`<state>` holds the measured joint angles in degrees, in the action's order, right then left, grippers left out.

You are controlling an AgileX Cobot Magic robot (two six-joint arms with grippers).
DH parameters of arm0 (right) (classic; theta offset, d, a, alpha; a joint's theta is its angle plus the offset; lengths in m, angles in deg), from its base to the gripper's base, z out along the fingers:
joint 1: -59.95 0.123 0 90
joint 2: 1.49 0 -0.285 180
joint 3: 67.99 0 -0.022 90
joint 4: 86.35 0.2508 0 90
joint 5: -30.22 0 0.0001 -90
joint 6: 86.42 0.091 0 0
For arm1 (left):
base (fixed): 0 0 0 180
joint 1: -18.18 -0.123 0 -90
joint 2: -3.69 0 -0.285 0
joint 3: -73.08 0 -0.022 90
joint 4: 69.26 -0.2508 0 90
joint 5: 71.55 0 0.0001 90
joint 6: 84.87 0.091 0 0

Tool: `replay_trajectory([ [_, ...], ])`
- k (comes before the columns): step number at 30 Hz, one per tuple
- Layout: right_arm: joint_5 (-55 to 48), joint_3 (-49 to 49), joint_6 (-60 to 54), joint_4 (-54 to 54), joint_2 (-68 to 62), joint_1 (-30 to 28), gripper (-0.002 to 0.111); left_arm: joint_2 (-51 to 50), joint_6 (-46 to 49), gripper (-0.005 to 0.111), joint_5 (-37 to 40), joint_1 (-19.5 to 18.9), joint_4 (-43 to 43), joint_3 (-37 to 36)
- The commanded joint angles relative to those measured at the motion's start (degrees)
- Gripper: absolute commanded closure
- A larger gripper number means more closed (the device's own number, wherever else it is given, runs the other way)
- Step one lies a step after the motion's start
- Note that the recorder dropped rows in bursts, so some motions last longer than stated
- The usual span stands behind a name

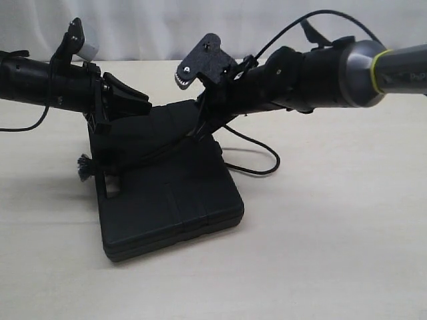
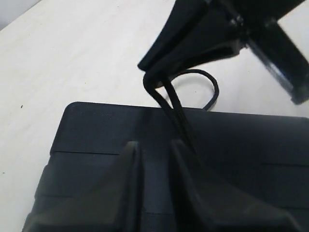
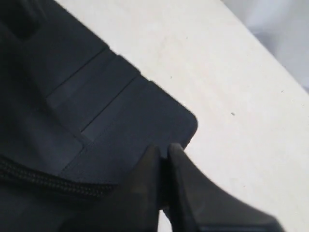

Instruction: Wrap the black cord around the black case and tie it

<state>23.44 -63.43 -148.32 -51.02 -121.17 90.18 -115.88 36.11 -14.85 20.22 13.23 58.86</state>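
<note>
While cord (image 2: pixel 175 113) is clamped in R jaws, length is laid across case (image 2: pixel 96 130) twd L jaws, seen apart.

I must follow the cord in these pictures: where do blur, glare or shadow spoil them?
Exterior view: soft even light, no glare, yet the black cord is lost against the black case. Left wrist view: the left gripper's fingers are blurred; the cord is clear. Right wrist view: the right gripper's fingers are blurred, the braid readable.

Robot lab bench: plain pale tabletop (image 1: pixel 333 267), white curtain (image 1: pixel 200 27) behind (two black arms (image 1: pixel 320 73)).
</note>
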Motion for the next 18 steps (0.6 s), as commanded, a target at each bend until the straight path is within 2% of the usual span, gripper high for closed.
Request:
replay_trajectory([
  [1,0.92,-0.33,-0.23,2.03,3.85,-0.11,0.104,0.01,1.85,0.088,0.1,0.02,0.87,0.61],
  [18,0.79,-2.64,5.84,6.48,13.38,-0.11,0.104,-1.67,1.85,0.088,0.67,0.83,0.66,0.61],
])
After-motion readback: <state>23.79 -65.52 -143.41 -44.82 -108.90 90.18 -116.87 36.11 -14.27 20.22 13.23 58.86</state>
